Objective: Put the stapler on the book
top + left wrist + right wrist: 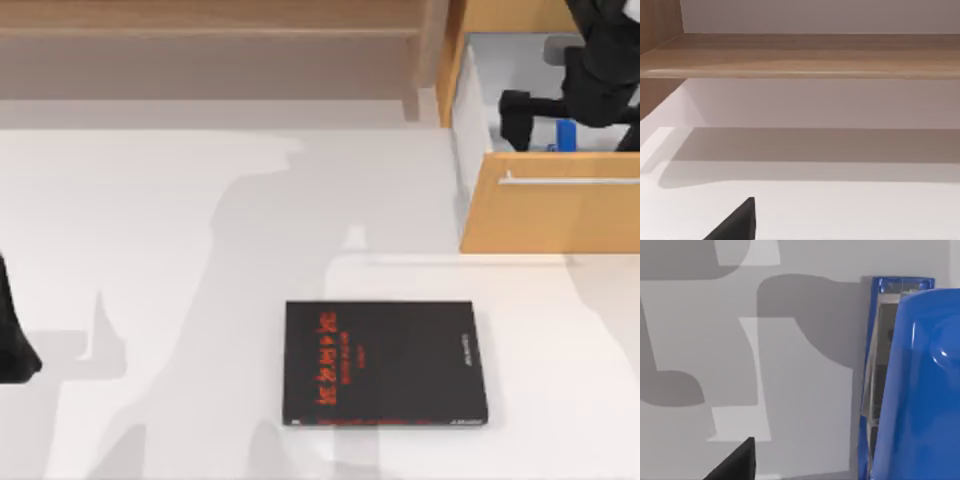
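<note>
Top view: white table (180,250), wooden drawer (550,205) open.

Most of the stapler (566,133) is tucked behind the right arm (600,70) inside the open drawer (560,200), so from the top you just get a small blue sliver next to the right fingers (516,120), and honestly can't tell if they're touching it. In the right wrist view the stapler (915,390) runs off the frame edge. The left arm (12,340) is cut off at the table's left edge, fingers out of frame.
</note>
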You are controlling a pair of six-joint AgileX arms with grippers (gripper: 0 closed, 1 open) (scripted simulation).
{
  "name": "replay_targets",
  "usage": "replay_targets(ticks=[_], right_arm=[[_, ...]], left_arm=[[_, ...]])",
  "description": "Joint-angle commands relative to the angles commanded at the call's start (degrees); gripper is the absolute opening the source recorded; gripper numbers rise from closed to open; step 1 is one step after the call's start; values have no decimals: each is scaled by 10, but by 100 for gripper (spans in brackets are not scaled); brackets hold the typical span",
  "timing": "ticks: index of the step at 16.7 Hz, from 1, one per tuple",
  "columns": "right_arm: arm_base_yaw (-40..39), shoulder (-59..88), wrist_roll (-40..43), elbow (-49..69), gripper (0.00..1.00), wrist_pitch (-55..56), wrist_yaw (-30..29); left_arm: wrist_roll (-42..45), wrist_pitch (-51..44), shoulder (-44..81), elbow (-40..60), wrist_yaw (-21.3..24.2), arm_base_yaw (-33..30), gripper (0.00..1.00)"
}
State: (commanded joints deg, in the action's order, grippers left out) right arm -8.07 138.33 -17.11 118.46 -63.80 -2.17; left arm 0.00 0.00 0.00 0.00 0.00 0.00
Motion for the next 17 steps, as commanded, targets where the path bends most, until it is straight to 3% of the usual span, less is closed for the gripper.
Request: replay_targets(ticks=[10,17], right_arm=[[1,28,0,-5,100,31,1],[1,28,0,-5,47,31,1]], left_arm=[[0,0,0,0,0,0,100],[0,0,0,0,0,0,100]])
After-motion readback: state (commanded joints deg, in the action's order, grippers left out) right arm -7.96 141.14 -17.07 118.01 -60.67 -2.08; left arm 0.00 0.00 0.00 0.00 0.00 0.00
